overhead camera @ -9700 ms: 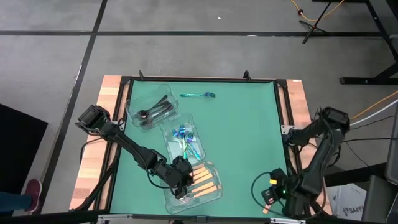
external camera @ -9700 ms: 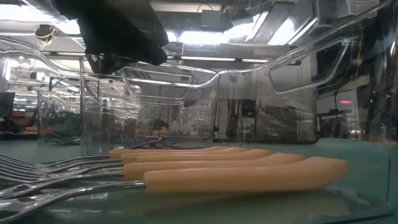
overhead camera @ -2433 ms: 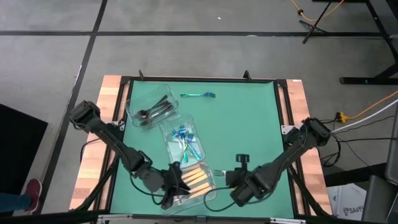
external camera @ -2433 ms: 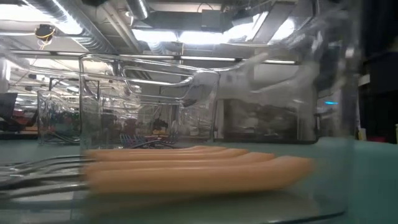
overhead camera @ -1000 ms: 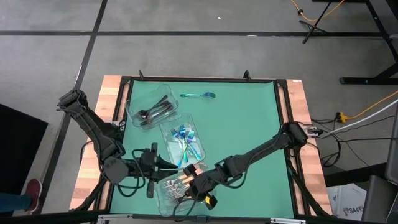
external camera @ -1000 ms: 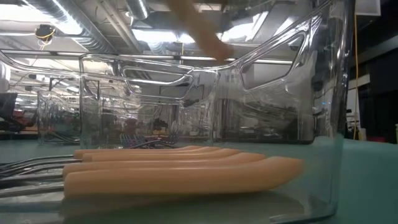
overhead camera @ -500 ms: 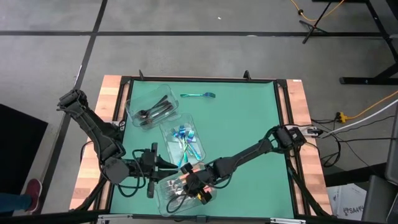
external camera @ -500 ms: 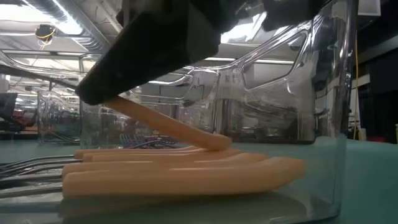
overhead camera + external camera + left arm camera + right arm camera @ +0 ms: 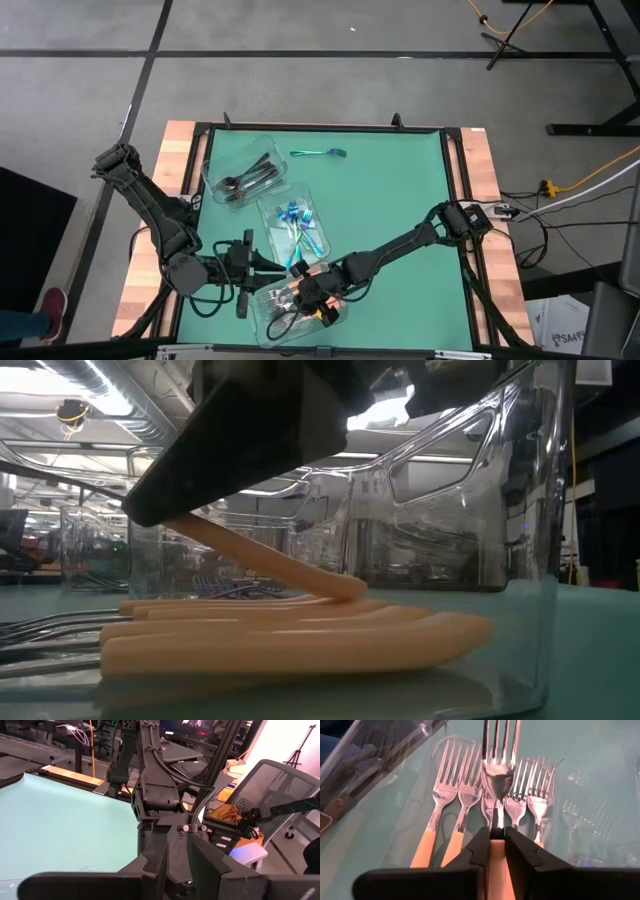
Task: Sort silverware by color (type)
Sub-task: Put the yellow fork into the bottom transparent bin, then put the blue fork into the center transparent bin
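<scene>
A green-topped desk (image 9: 390,220) with wooden side edges, seen from above. Three clear plastic containers sit on it in a diagonal row: one with black utensils (image 9: 243,168), a middle one with blue ones (image 9: 295,226), a nearest one with orange-handled forks (image 9: 297,305). One teal fork (image 9: 318,153) lies alone near the far edge

Right end effector (image 9: 318,293) reaches low across the table; left end effector (image 9: 262,265) waits (near edge).

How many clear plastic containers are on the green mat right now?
3, in a diagonal row on the mat's left half: the far container holds black silverware, the middle container holds blue pieces, and the near container holds orange-handled forks, with the right tool over it.
</scene>
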Action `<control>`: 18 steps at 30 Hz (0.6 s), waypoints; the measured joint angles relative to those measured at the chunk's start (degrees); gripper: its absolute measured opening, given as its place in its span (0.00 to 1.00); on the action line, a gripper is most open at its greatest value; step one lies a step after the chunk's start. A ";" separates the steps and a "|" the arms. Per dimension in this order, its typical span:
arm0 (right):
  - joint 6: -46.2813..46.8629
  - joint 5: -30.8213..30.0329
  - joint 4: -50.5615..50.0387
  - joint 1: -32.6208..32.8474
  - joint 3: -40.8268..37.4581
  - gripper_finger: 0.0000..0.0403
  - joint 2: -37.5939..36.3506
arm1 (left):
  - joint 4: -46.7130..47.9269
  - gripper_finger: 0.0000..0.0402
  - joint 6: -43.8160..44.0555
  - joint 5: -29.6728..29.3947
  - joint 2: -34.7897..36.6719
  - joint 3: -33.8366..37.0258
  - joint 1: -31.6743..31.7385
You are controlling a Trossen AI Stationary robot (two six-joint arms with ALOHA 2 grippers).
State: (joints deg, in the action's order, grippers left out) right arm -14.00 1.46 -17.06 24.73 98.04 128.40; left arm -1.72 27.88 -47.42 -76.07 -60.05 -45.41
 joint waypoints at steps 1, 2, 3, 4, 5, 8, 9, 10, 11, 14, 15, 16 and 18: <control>0.01 0.01 0.00 0.00 0.00 0.12 0.00 | 0.00 0.17 0.00 0.04 0.00 0.00 0.00; 0.02 -0.01 0.00 0.00 0.00 0.13 0.00 | 0.00 0.17 0.00 0.06 -0.02 0.00 0.00; 0.02 -0.01 0.00 0.00 0.00 0.14 0.02 | 0.00 0.17 -0.01 0.06 -0.02 0.00 0.00; 0.04 -0.01 0.00 0.00 0.00 0.14 0.02 | 0.00 0.17 -0.02 0.06 -0.02 0.00 0.01; 0.04 -0.01 0.00 0.00 0.00 0.15 0.02 | 0.00 0.17 -0.02 0.06 -0.02 0.00 0.02; 0.04 -0.01 0.00 0.00 0.00 0.16 0.04 | 0.19 0.17 -0.04 0.11 -0.04 0.00 0.00; 0.07 -0.01 0.00 0.00 0.00 0.16 0.04 | 0.42 0.17 -0.07 0.11 -0.04 0.00 0.00; 0.07 -0.01 0.04 0.00 0.00 0.16 0.07 | 0.74 0.17 -0.09 0.11 -0.04 0.00 0.00; 0.12 -0.04 0.12 0.00 0.00 0.16 0.07 | 1.13 0.17 -0.09 0.11 -0.04 0.00 0.02; 0.22 -0.14 0.54 0.00 -0.04 0.16 0.09 | 1.90 0.17 -0.09 0.13 -0.04 0.00 0.00; 0.22 -0.13 0.57 0.00 -0.04 0.16 0.10 | 2.18 0.17 -0.04 0.11 -0.04 0.00 0.01; 0.22 -0.13 0.57 0.00 -0.04 0.16 0.11 | 2.44 0.17 -0.04 0.11 -0.04 0.00 0.00; 0.20 -0.11 0.54 0.00 -0.05 0.16 0.07 | 2.75 0.17 -0.04 0.13 -0.04 0.00 0.00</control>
State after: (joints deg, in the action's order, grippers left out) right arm -13.80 1.35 -16.52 24.73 97.99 128.47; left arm 1.04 27.83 -47.29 -76.12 -60.05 -45.41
